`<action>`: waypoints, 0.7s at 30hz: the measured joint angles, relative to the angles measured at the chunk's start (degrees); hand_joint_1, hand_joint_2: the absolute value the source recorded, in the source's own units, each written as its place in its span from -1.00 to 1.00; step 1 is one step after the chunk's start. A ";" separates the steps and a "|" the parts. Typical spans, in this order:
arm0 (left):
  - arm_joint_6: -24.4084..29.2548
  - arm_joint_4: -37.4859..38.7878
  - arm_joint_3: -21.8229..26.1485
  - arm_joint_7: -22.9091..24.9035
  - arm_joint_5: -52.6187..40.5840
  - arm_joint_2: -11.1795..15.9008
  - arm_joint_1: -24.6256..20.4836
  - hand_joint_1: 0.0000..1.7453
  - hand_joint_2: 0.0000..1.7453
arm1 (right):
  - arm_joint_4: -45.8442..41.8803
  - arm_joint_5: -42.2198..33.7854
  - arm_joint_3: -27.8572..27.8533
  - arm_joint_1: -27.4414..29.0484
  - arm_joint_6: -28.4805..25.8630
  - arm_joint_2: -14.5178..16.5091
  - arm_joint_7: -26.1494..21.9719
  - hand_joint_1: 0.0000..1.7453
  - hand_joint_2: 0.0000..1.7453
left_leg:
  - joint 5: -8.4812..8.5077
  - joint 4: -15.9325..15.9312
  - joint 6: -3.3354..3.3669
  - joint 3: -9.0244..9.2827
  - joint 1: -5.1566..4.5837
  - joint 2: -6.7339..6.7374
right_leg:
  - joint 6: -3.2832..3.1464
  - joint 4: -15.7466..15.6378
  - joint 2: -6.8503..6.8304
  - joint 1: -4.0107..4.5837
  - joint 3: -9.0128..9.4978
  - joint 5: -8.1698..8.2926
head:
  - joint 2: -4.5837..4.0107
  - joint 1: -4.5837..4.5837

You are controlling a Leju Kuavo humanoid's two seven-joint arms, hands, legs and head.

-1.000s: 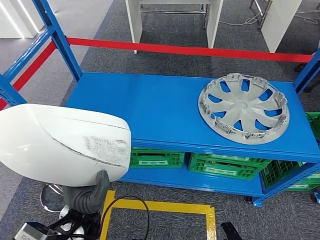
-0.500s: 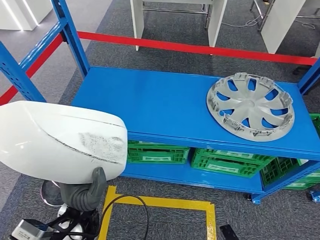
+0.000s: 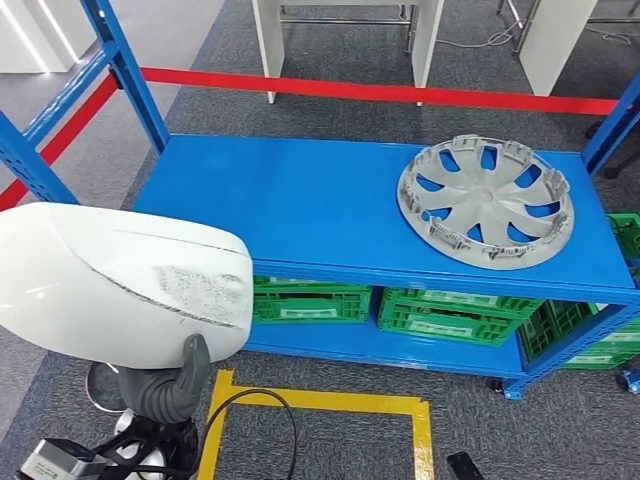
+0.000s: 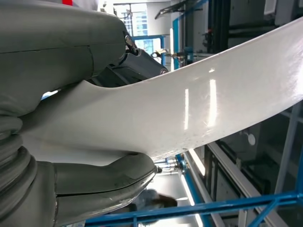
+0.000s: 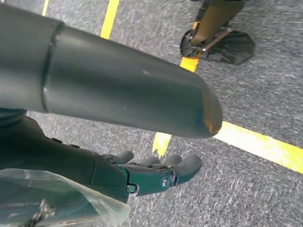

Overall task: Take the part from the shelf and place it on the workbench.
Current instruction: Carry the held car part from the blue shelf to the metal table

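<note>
A large white curved part (image 3: 113, 285) with a scuffed grey patch fills the lower left of the head view. My left hand (image 3: 170, 385) grips it from beneath, its grey thumb pressed on the near face at the lower edge. In the left wrist view the glossy white part (image 4: 200, 109) runs across the picture, clamped between the thumb (image 4: 100, 182) and the dark fingers (image 4: 143, 61). The part is held in front of the blue shelf (image 3: 302, 200), apart from it. My right hand (image 5: 150, 175) hangs over the carpet with fingers apart and nothing in it.
A grey wheel cover (image 3: 484, 200) lies on the right of the shelf top. Green crates (image 3: 309, 305) sit on the lower level. A red barrier tape (image 3: 377, 95) runs behind the shelf, with white table legs (image 3: 268, 40) beyond. Yellow floor lines (image 3: 324, 405) mark the carpet.
The whole picture has shifted a little, so the camera has moved. The white part stays in my left hand in the same place in the view.
</note>
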 joint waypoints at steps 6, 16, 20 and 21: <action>-0.14 -0.02 0.14 -0.04 1.36 -0.27 -0.08 1.00 1.00 | 0.00 0.01 0.66 -0.32 0.70 -0.26 1.50 -1.00 -1.00 | 5.62 -13.78 1.45 6.13 -0.34 -0.10 | 1.44 0.19 -0.01 0.28 -0.74 0.87 | 0.00 0.06; -0.28 -0.02 0.32 -0.08 1.85 -0.78 -0.10 1.00 1.00 | 0.00 0.19 1.16 -0.43 1.35 -1.30 2.37 -1.00 -1.00 | 9.01 -14.70 3.24 2.29 -0.50 0.26 | 2.84 11.65 0.05 0.23 -2.84 -6.49 | 0.00 0.41; -0.17 -0.14 0.42 -0.09 1.90 -0.77 0.07 1.00 1.00 | 0.00 0.51 1.26 -0.85 1.50 -1.39 2.59 -1.00 -1.00 | 10.31 -13.82 2.30 0.85 -0.75 0.27 | 2.31 -0.62 0.23 0.36 4.85 -4.04 | 0.00 0.35; -0.14 -0.18 0.44 -0.10 1.89 -0.77 0.11 1.00 1.00 | 0.00 0.53 1.27 -0.85 1.51 -1.40 2.66 -1.00 -1.00 | 10.72 -13.80 2.02 0.71 -0.81 0.28 | 2.02 -0.91 0.30 0.46 4.80 -4.00 | 0.00 0.30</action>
